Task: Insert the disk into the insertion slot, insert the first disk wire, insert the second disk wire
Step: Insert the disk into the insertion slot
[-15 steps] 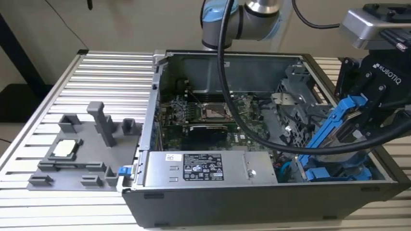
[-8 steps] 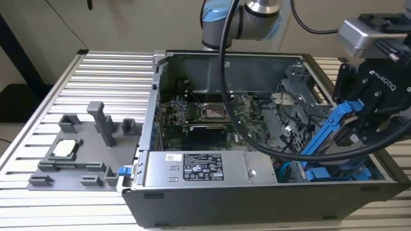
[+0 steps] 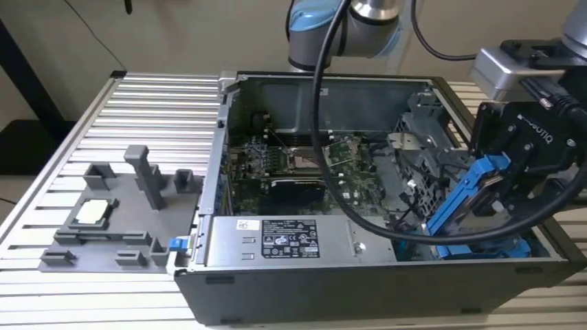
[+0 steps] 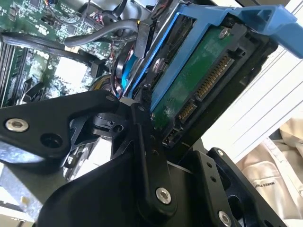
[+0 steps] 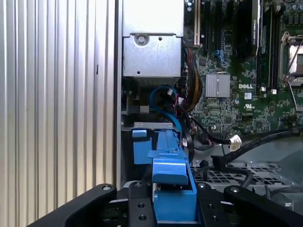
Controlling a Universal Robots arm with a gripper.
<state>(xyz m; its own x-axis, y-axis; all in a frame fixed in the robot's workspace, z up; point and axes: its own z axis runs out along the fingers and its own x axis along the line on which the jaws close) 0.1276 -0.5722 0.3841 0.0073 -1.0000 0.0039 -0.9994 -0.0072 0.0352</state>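
The end effector [image 3: 502,196] is clamped onto the disk [image 3: 468,199], with a finger [image 5: 138,206] on each side of its blue frame in the first wrist view. In the exterior view the disk sits at about 4 o'clock of the open computer case [image 3: 303,302]. It's tilted, with its top end leaning toward 1 o'clock and its bottom end dipping into the case. It's not seated in the insertion slot [image 5: 127,151] yet, and I can't tell if it's touching the metal. Another blue carrier [image 3: 491,249] is already sitting low in that corner. In the second wrist view you can see the disk's green circuit board [image 4: 199,80] and its connector pins. The motherboard [image 3: 303,161] is in the middle of the case, and a grey parts tray [image 3: 110,220] sits on the table [image 3: 137,103] at 9 o'clock.
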